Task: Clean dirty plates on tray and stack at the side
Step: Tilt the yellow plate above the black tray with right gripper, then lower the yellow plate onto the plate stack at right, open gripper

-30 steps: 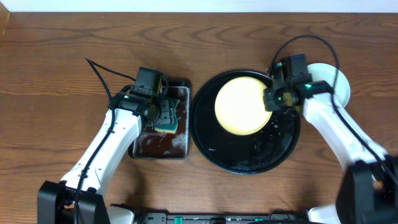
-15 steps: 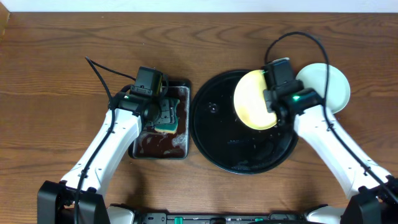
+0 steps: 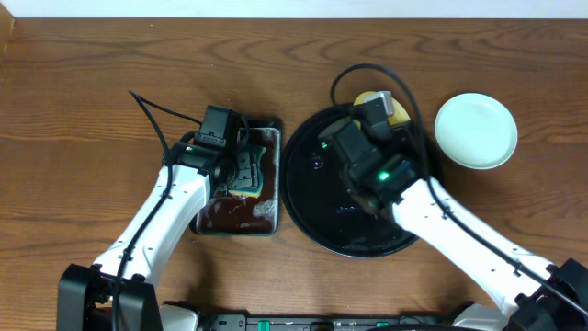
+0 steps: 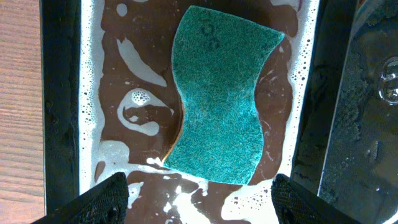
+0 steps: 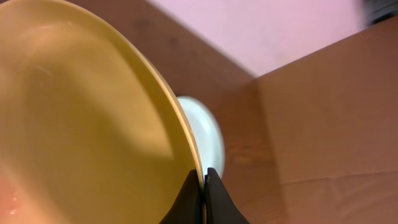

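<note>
The right arm [image 3: 441, 216] lies across the large round glossy black tray [image 3: 308, 184], a pale mint-white round plate [image 3: 476, 131] close beside it, leaving open wooden worktop [image 3: 73, 119] left of the rectangular black pan [image 4: 62, 93].

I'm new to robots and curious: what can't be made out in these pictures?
Yellow plate: overhead, mostly hidden by the right arm; right wrist view crops it.
White plate: overhead cannot show whether another lies beneath; right wrist view blurs it.
Sponge: overhead, mostly under the left end effector.

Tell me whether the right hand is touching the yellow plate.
Touching. The right wrist view shows the right hand clamped on the rim of the yellow plate.
</note>
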`<state>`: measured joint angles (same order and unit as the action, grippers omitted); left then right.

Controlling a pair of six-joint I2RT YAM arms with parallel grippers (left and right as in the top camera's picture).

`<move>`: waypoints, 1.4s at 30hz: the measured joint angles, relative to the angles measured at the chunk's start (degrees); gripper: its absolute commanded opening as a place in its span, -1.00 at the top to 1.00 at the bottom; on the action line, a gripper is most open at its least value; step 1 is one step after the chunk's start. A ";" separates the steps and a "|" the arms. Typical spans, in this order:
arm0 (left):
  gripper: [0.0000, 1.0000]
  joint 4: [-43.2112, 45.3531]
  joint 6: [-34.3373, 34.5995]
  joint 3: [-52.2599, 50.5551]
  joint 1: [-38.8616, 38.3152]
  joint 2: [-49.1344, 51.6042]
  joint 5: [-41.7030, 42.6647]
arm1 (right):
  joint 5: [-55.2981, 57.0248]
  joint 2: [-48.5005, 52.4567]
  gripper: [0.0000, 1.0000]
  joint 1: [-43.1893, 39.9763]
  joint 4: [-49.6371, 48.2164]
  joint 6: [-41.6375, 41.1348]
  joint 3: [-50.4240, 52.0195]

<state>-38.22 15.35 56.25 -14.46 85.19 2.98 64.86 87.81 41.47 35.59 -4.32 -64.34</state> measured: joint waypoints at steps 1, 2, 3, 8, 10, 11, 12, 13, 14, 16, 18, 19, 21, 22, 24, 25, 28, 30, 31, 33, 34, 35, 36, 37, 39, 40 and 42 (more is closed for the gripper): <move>-0.49 0.04 0.00 0.00 0.00 0.00 0.00 | 1.81 0.00 0.98 0.72 -0.39 0.00 0.00; -0.49 0.09 0.00 0.00 0.00 0.00 0.00 | 3.50 0.00 0.98 1.46 -0.81 0.00 0.00; -0.49 0.09 0.00 0.00 0.00 0.00 0.00 | 4.70 0.00 0.98 1.86 -1.03 0.02 0.00; -0.49 0.09 0.00 0.00 0.00 0.00 0.00 | 8.22 0.00 0.98 2.05 -1.25 0.02 0.00; -0.50 0.09 0.00 0.00 0.00 0.00 0.00 | 8.79 0.00 0.98 2.05 -1.33 0.02 0.00; -0.49 0.11 0.00 0.00 0.00 0.00 0.00 | 9.03 0.00 0.98 2.05 -1.36 0.02 0.00; -0.49 0.11 0.00 0.00 0.00 0.00 0.02 | 9.14 0.00 0.98 2.05 -1.40 0.02 0.00; -0.49 0.09 0.00 0.00 0.00 0.00 0.02 | 9.27 0.00 0.98 2.05 -1.44 0.02 0.00; -0.49 0.11 0.00 0.00 0.00 0.00 0.02 | 9.40 0.00 0.98 2.05 -1.57 0.02 0.00; -0.49 0.11 0.00 0.00 0.00 0.00 0.00 | 9.53 0.00 0.98 2.05 -1.84 0.02 0.00; -0.50 0.09 0.00 0.00 0.00 0.00 0.00 | 9.57 0.00 0.98 2.05 -2.01 0.02 0.00; -0.49 0.11 0.00 0.00 0.00 0.00 0.00 | 9.57 0.00 0.98 2.05 -2.05 0.02 0.00; -0.50 0.09 0.00 0.00 0.00 0.00 0.00 | 9.57 0.00 0.98 2.05 -2.23 0.02 0.00; -0.49 0.09 0.00 0.00 0.00 0.00 0.00 | 9.57 0.00 0.98 2.05 -2.40 0.02 0.00; -0.49 0.11 0.00 0.00 0.00 0.00 0.02 | 9.57 0.00 0.98 2.05 -2.95 0.00 0.00; -0.49 0.11 0.00 0.00 0.00 0.00 0.02 | 9.51 0.00 0.97 2.05 -3.32 0.02 0.00; -0.49 0.09 0.00 0.00 0.00 0.00 0.02 | 8.44 0.00 0.98 1.66 -3.67 -0.42 0.00; -0.49 0.11 0.00 0.00 0.00 0.00 0.00 | 6.12 0.00 0.98 0.66 -3.69 -1.53 0.00; -0.49 0.11 0.00 0.00 0.00 0.00 0.02 | 4.68 0.00 0.98 -0.17 -3.48 -2.43 0.00; -0.49 0.11 0.00 0.00 0.00 0.00 0.00 | 0.44 0.00 0.98 -3.10 -2.36 -5.46 0.00; -0.49 0.11 0.00 0.00 0.00 0.00 0.02 | -1.57 0.00 0.98 -4.98 -1.46 -7.41 0.00; -0.49 0.09 0.00 0.00 0.00 0.00 0.00 | -3.67 0.00 0.98 -6.97 -0.59 -9.64 0.00; -0.49 0.04 0.00 -0.02 0.00 0.00 0.00 | -5.84 0.00 0.98 -9.25 0.17 -12.22 0.00; -0.49 0.00 0.00 -0.02 0.00 0.00 0.02 | -8.98 0.00 0.98 -12.28 1.07 -15.76 0.00; -0.50 -0.07 0.00 -0.07 0.00 0.00 0.02 | -15.56 0.00 0.98 -18.67 2.16 -22.21 0.02; -0.49 -0.11 0.00 -0.09 0.00 0.00 0.02 | -20.24 0.00 0.98 -22.97 2.36 -25.66 0.02; -0.49 -0.11 0.00 -0.15 0.00 0.00 0.02 | -29.00 0.00 0.98 -30.97 1.90 -31.34 0.00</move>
<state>-38.33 15.35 56.10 -14.46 85.19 3.01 35.86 87.81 10.50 37.50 -35.66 -64.34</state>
